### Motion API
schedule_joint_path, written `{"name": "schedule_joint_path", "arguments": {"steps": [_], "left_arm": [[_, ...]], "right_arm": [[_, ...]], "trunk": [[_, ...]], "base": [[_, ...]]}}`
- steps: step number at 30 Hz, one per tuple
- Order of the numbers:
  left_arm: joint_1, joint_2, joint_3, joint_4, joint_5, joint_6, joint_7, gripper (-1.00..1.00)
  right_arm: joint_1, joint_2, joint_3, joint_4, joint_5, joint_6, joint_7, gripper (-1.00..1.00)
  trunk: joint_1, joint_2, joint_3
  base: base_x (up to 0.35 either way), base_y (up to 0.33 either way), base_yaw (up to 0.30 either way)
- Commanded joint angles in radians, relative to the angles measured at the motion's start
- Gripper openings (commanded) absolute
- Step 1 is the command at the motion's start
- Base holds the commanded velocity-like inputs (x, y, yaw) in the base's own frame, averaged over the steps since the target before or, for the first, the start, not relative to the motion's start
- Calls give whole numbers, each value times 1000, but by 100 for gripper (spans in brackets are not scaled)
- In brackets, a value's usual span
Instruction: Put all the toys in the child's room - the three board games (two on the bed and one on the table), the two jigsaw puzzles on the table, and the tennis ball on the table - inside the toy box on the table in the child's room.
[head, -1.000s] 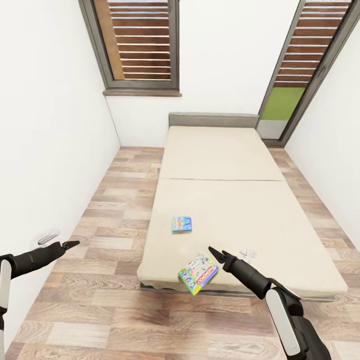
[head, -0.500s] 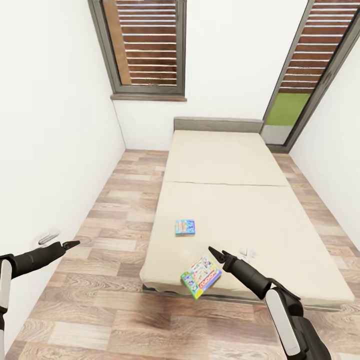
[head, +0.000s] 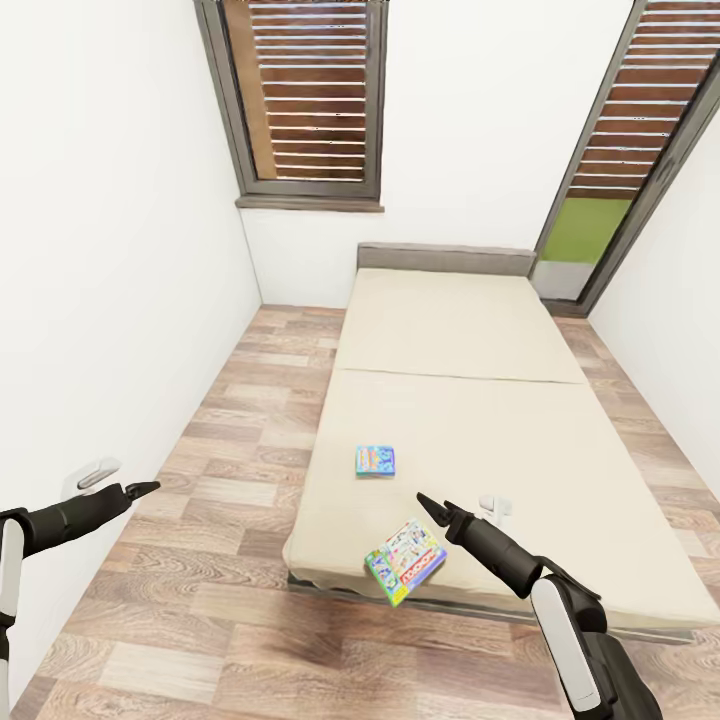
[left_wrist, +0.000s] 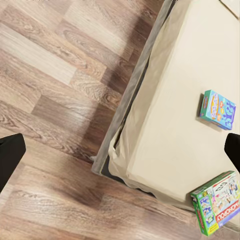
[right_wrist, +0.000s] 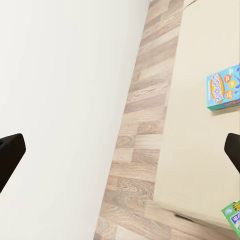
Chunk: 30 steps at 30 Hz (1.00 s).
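Note:
Two board games lie on the beige bed (head: 470, 330). A blue one (head: 376, 461) (left_wrist: 218, 109) (right_wrist: 224, 93) rests flat near the bed's left side. A green one (head: 405, 560) (left_wrist: 216, 201) (right_wrist: 232, 214) sits at the near edge of the mattress, by its corner. My right gripper (head: 432, 505) hangs open over the bed's near end, just right of and above the green box, holding nothing. Out over the floor by the left wall, my left gripper (head: 148, 487) is open and empty. The toy box, the table, the jigsaw puzzles and the tennis ball are out of view.
Wood-plank floor (head: 250, 420) runs between the left white wall and the bed. A small white part of my own body shows beside my right gripper. A white fitting (head: 97, 472) of my own shows above my left arm. Slatted windows (head: 310, 90) stand behind the grey headboard (head: 445, 259).
The whole picture has shifted, so the camera has moved: bed and games now sit a little further right and lower. Both arms hold the same pose, and the games lie where they were.

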Motion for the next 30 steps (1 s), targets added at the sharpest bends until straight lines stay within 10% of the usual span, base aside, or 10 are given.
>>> {"name": "schedule_joint_path", "arguments": {"steps": [1,30], "left_arm": [[-1,0,1,0,0,7,-3,100],[-1,-1,0,0,0,7,-3,100]], "right_arm": [[-1,1,-3,-1,-6,8,2,100],[-1,1,-2,-1,-6,8,1,100]], "trunk": [[1,-2,0],[1,-2,47]], "base": [[0,-3,51],[0,0,7]]}}
